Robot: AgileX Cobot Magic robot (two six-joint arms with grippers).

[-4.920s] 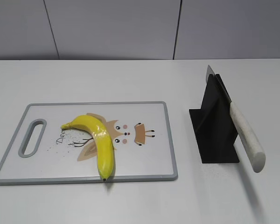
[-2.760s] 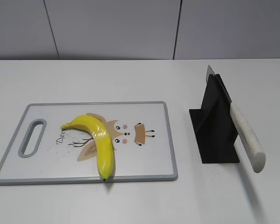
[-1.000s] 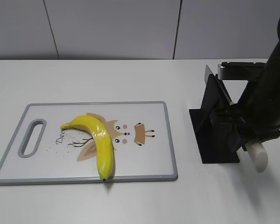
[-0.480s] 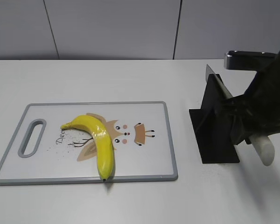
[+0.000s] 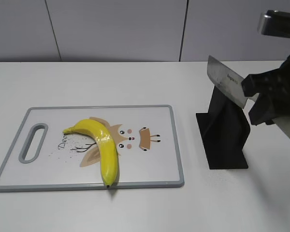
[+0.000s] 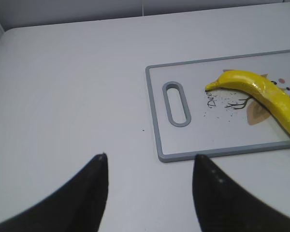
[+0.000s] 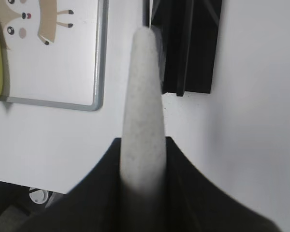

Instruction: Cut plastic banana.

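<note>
Above black stand (image 5: 225, 135) | right gripper (image 7: 142, 166) clenching knife (image 5: 227, 79) | left gripper (image 6: 150, 169) released | banana (image 5: 102, 145) on board (image 5: 154, 145)

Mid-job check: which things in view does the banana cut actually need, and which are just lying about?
In the job:
- plastic banana, lying on the cutting board
- knife, handle clamped in the right claw, blade lifted out of the stand
- left claw, open, hovering off the board's handle end

Lying about:
- black knife stand, empty now
</note>
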